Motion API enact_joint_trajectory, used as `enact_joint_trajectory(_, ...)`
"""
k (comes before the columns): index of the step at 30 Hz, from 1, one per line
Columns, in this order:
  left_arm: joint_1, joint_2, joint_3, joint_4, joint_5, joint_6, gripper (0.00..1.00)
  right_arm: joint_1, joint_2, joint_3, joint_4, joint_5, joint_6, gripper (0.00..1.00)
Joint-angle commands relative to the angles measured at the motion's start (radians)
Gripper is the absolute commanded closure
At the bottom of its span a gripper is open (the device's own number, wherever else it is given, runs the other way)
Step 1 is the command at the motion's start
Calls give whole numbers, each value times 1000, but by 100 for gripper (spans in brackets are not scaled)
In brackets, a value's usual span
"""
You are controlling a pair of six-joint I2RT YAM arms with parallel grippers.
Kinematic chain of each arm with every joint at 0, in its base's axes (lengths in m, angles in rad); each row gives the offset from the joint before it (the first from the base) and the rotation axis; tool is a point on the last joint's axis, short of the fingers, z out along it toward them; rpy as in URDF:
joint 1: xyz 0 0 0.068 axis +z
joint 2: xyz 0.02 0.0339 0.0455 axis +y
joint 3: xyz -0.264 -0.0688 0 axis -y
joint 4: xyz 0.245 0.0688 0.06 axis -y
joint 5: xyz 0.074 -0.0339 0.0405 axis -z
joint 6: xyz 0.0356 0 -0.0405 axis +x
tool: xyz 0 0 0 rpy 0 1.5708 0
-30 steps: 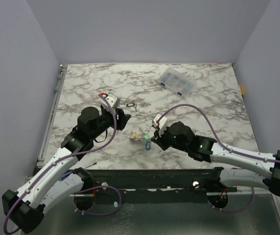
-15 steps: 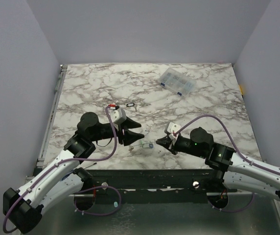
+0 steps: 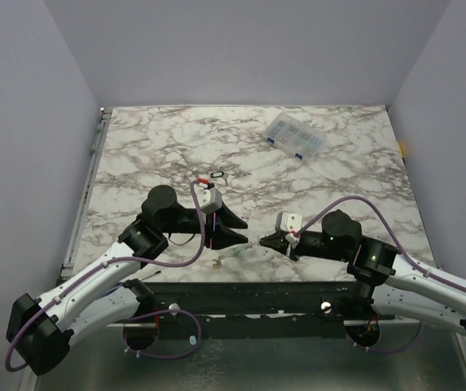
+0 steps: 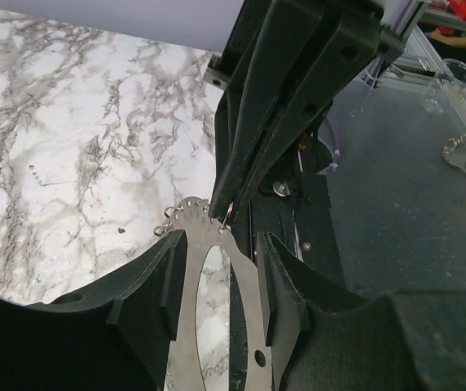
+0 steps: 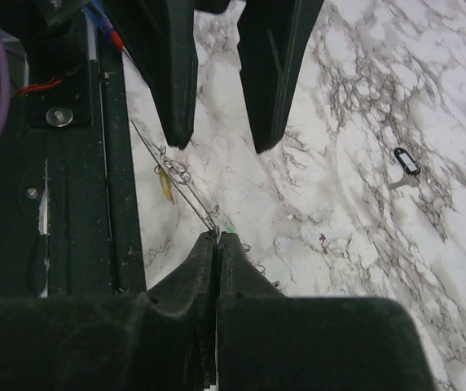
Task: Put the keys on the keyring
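The keyring (image 4: 186, 326) is a flat grey metal oval with small wire loops at its top. My right gripper (image 5: 218, 236) is shut on its tip and holds it edge-on, high over the marble. In the top view that gripper (image 3: 264, 243) faces my left gripper (image 3: 237, 228). My left gripper (image 4: 218, 244) is open, and its fingers (image 4: 286, 301) stand either side of the ring's oval without clamping it. A yellow key (image 5: 165, 183) hangs by the ring's loops and a green bit (image 5: 230, 231) shows at my right fingertips. A black-rimmed oval tag (image 5: 406, 161) lies apart on the table.
A clear plastic compartment box (image 3: 295, 136) sits at the back right of the marble table (image 3: 135, 147). The black oval tag (image 3: 217, 174) lies just behind my left wrist. The table's near edge and a black metal rail (image 5: 70, 204) run under both grippers.
Both grippers have moved toward the near edge. The right one drew back to the right with the ring, the left one swung in to face it, and its jaws narrowed a little.
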Motion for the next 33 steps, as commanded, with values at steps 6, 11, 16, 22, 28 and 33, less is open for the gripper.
enact_joint_trajectory(6,-75,70,48,25,21,94,64,6,-18,124,-98,-109,-56,99)
enact_joint_trajectory(11,-112,102,67,24,-7,93,64,6,-6,137,-109,-109,-82,99)
enact_joint_trajectory(16,-115,84,67,25,-42,81,41,6,9,133,-105,-78,-98,99)
enact_joint_trajectory(22,-115,19,70,-13,-99,96,37,5,3,127,-86,4,-68,99)
enact_joint_trajectory(28,-128,1,56,-32,-177,91,36,6,-1,150,-71,56,-24,99)
enact_joint_trajectory(33,-199,29,88,-31,-285,92,37,6,4,174,-81,150,32,99)
